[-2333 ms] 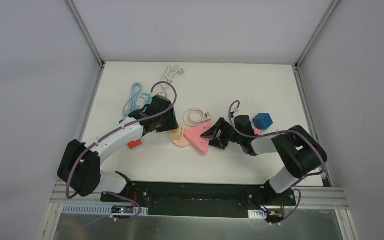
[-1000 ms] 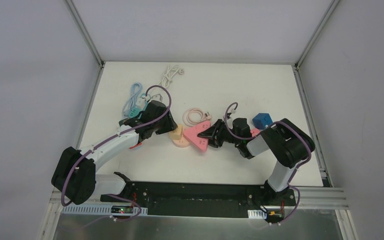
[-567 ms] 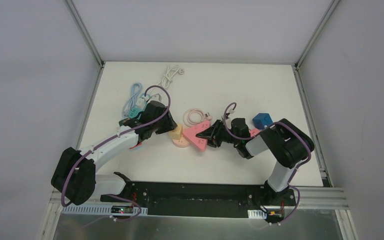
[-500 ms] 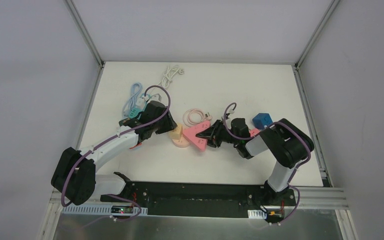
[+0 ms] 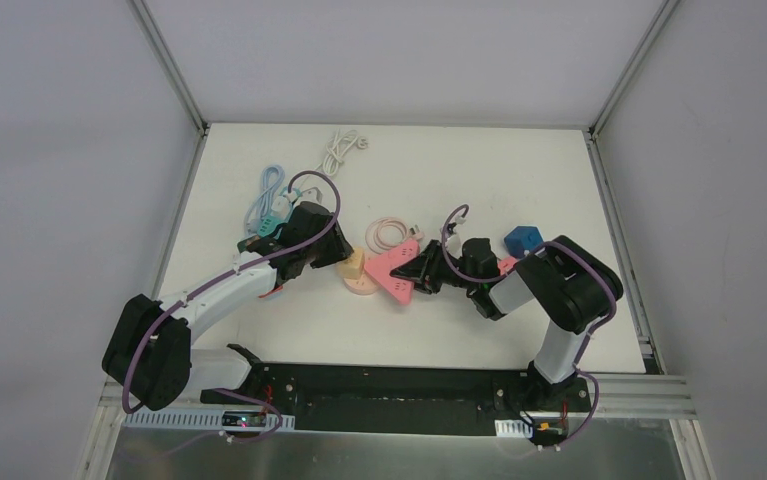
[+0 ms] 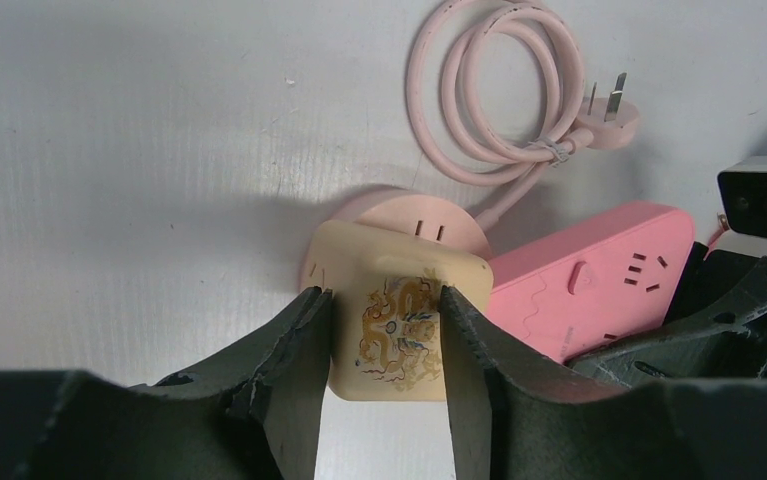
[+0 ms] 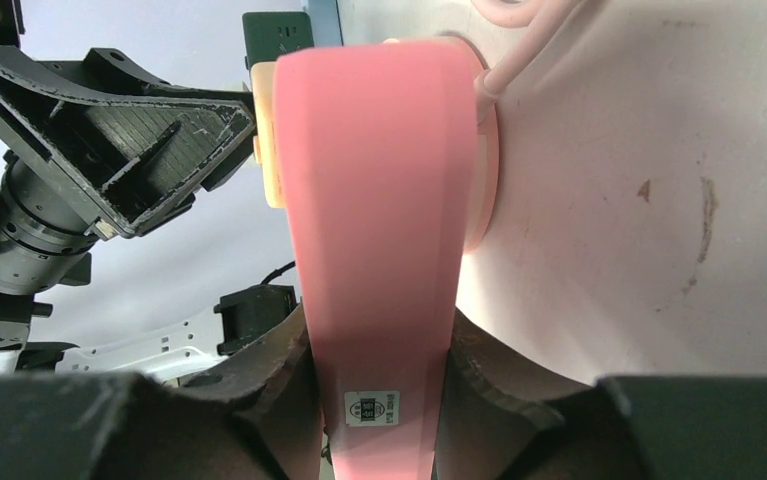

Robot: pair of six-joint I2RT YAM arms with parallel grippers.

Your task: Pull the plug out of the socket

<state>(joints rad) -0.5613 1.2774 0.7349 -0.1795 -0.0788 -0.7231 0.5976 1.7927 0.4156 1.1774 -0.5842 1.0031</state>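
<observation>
A cream plug with a dragon print (image 6: 399,340) sits on a round pink socket (image 6: 379,205). My left gripper (image 6: 381,300) is part open around the plug, one finger on each side. In the top view the plug (image 5: 352,263) lies just right of the left gripper (image 5: 331,252), over the round socket (image 5: 362,285). A pink power strip (image 5: 394,270) lies against the socket's right side. My right gripper (image 7: 377,335) is shut on the strip (image 7: 369,180) and shows in the top view (image 5: 425,270).
A coiled pink cable (image 5: 389,233) with its own plug lies behind the socket. A blue cube (image 5: 524,240) sits at the right. A white cable (image 5: 342,148) and a blue cable (image 5: 267,192) lie at the back left.
Since 2.3 s ago the left gripper closed a little around the plug, and the right gripper and the strip shifted slightly left. Nothing visible has moved in the last half second.
</observation>
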